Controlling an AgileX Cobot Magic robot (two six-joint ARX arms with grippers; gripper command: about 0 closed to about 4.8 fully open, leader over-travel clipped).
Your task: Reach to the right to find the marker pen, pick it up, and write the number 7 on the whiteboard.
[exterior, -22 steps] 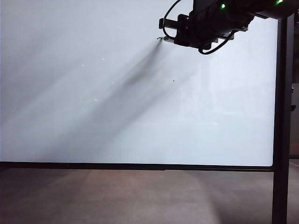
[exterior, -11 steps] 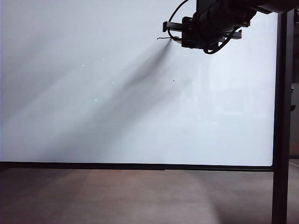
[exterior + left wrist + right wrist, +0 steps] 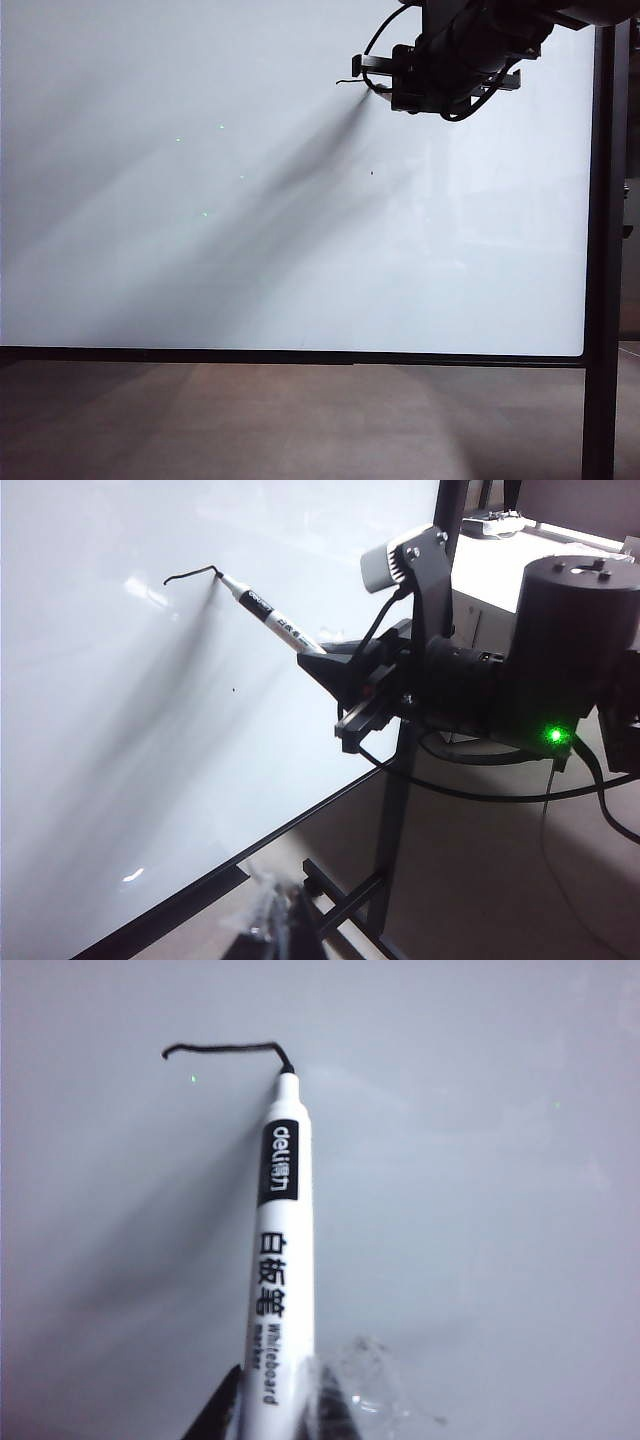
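The whiteboard (image 3: 200, 250) fills the exterior view. My right gripper (image 3: 372, 72) is high at its upper right, shut on the marker pen (image 3: 280, 1260), a white barrel with black lettering. The pen tip touches the board at the right end of a thin black stroke (image 3: 220, 1048), a short horizontal bar of the number 7 with a small downward bend. The left wrist view shows the same pen (image 3: 275, 620), stroke (image 3: 190, 574) and right gripper (image 3: 335, 675) from the side. My left gripper (image 3: 285, 930) is a blurred shape low beside the board, away from the pen.
A black upright post (image 3: 605, 250) stands along the board's right edge and a black frame bar (image 3: 300, 356) runs along its bottom. A tiny dark speck (image 3: 372, 172) sits below the stroke. The stand's foot (image 3: 350, 900) rests on the brown floor.
The right gripper has shifted slightly to the right and tilted, dragging the pen tip along. The black bar has grown longer to the right. The left arm has kept still.
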